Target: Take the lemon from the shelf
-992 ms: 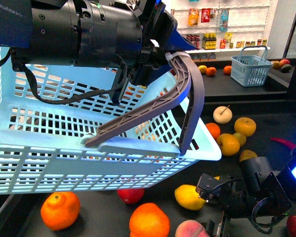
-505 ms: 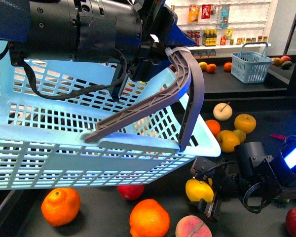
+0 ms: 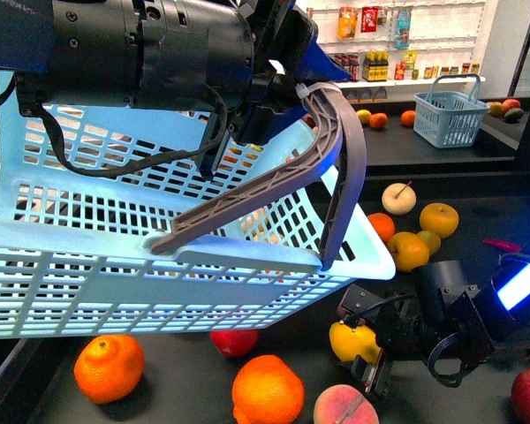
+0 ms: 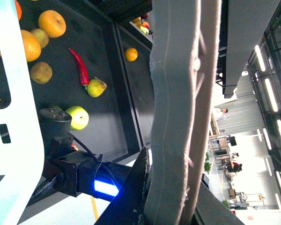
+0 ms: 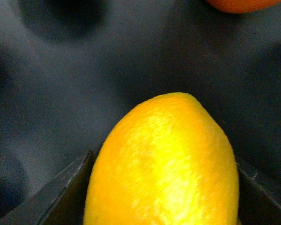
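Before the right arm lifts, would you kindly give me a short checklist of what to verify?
1. The lemon sits between the fingers of the right gripper: ok.
2. Grip firm enough to lift: cannot tell.
3. The peach and orange lie apart from the lemon: ok.
4. The basket leaves room above: cannot tell, its corner looks close.
5. The left gripper holds the basket handle: ok.

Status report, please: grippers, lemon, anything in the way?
Left gripper shut on basket handle. Right gripper shut on lemon, low at shelf. Close above: basket rim; peach, orange alongside.
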Action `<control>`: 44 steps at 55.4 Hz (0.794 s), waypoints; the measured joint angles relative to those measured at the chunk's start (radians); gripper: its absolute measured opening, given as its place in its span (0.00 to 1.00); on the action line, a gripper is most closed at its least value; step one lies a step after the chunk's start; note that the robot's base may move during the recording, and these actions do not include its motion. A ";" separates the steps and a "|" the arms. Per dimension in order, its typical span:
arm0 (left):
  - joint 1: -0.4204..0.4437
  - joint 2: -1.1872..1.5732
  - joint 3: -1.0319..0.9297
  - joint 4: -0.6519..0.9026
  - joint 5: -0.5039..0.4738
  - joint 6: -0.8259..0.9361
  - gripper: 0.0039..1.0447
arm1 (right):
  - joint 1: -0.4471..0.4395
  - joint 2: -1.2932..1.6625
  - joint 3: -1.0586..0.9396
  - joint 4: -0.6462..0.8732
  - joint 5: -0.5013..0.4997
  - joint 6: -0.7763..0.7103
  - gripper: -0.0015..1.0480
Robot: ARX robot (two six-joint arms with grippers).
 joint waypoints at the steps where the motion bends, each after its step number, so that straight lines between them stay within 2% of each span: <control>1: 0.000 0.000 0.000 0.000 0.000 0.000 0.09 | 0.000 0.000 0.000 0.003 0.004 0.003 0.72; 5: 0.000 0.000 0.000 0.000 0.000 0.000 0.09 | 0.000 0.000 0.000 0.016 0.016 0.023 0.67; 16: 0.000 0.000 0.000 0.000 0.000 0.000 0.09 | -0.012 -0.025 -0.061 0.093 0.045 0.076 0.66; 31: 0.000 0.000 0.000 0.000 0.000 0.000 0.09 | -0.108 -0.223 -0.323 0.370 0.147 0.243 0.63; 36: 0.000 0.000 0.000 0.000 0.000 0.000 0.09 | -0.163 -0.341 -0.426 0.449 0.198 0.333 0.63; 39: 0.000 0.000 0.000 0.000 -0.001 0.000 0.09 | -0.191 -0.442 -0.513 0.500 0.208 0.436 0.63; 44: 0.000 0.000 0.000 0.000 0.002 0.000 0.09 | -0.183 -0.618 -0.646 0.560 0.211 0.597 0.63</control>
